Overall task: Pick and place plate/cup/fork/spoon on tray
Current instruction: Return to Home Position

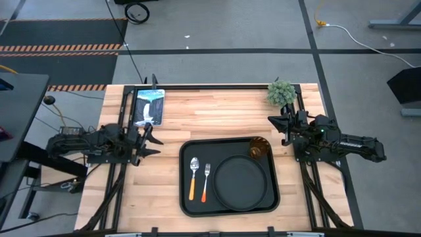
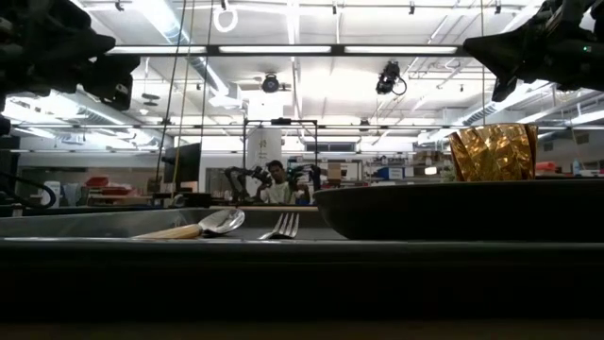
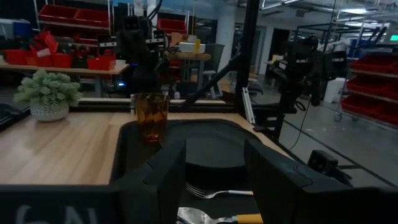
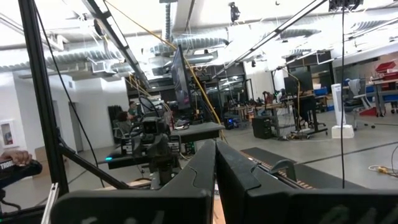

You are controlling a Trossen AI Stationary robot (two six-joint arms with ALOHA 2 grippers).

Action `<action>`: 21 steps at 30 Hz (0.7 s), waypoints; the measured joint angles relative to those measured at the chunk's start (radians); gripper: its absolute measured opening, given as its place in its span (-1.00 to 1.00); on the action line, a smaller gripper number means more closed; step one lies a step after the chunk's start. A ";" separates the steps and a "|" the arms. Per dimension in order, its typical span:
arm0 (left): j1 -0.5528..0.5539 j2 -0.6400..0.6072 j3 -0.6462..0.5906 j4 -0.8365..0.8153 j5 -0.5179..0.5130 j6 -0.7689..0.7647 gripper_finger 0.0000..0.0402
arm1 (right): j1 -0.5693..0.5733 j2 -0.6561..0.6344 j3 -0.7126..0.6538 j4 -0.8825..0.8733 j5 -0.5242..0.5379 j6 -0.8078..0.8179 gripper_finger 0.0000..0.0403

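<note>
- Black rectangular tray (image 1: 229,208): lies on the wooden table (image 1: 217,118), at its near middle, between the two arms.
- Matte black round plate (image 1: 241,181): sits in the right half of the tray; in the low view its rim (image 2: 453,203) stands as a dark band.
- Amber translucent cup (image 1: 258,149): upright on the tray's far right corner, just beside the plate's far edge; also seen from the left wrist (image 3: 151,116).
- Spoon (image 1: 193,177): orange handle, silver bowl, lying in the tray's left half, bowl pointing far.
- Fork (image 1: 206,181): reddish-orange handle, lying just right of the spoon and parallel to it, left of the plate.
- Left gripper (image 1: 152,141): off the tray to the left, above bare table, fingers spread apart, holding nothing.
- Right gripper (image 1: 276,125): off the tray's far right corner, fingers pressed together, empty.
- Small potted plant (image 1: 281,93): far right corner of the table.
- Blue-and-white card (image 1: 149,106): far left of the table.
</note>
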 joint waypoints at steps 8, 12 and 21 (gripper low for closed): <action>-0.006 0.000 -0.002 0.081 0.001 -0.007 -0.14 | 0.000 0.000 0.000 0.000 0.000 0.000 -0.91; -0.015 0.007 -0.002 0.098 0.000 -0.009 -0.14 | 0.000 0.000 0.000 0.000 0.000 0.000 -0.91; -0.015 0.006 -0.002 0.101 -0.002 -0.010 -0.14 | 0.000 0.000 0.000 0.000 0.000 0.000 -0.91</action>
